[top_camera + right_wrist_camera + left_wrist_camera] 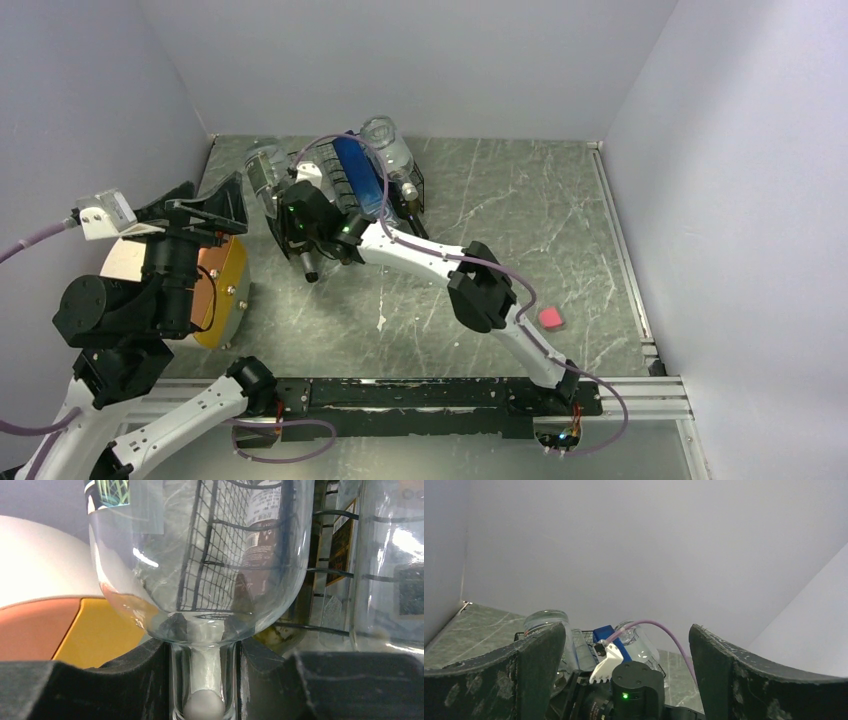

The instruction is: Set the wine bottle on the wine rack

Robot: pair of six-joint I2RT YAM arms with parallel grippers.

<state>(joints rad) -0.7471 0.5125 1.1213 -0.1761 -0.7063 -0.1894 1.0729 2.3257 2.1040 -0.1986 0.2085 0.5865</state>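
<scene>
My right gripper [296, 208] is shut on the neck of a clear glass wine bottle [264, 170], which it holds at the left end of the black wire wine rack [415, 190]. In the right wrist view the neck [202, 677] sits tight between both fingers [125, 685], and the rack mesh [227, 555] shows through the bottle's body [150, 580]. I cannot tell whether the bottle rests on the rods. My left gripper [205, 205] is open, empty and raised at the left, facing the rack; it also shows in the left wrist view [626, 630], with the bottle [545, 622] beyond it.
A blue bottle [358, 175] and another clear bottle [390, 150] lie on the rack. A small cabinet with orange and yellow drawers [222, 290] sits under the left arm. A small pink object [550, 318] lies at the right. Grey walls enclose the table.
</scene>
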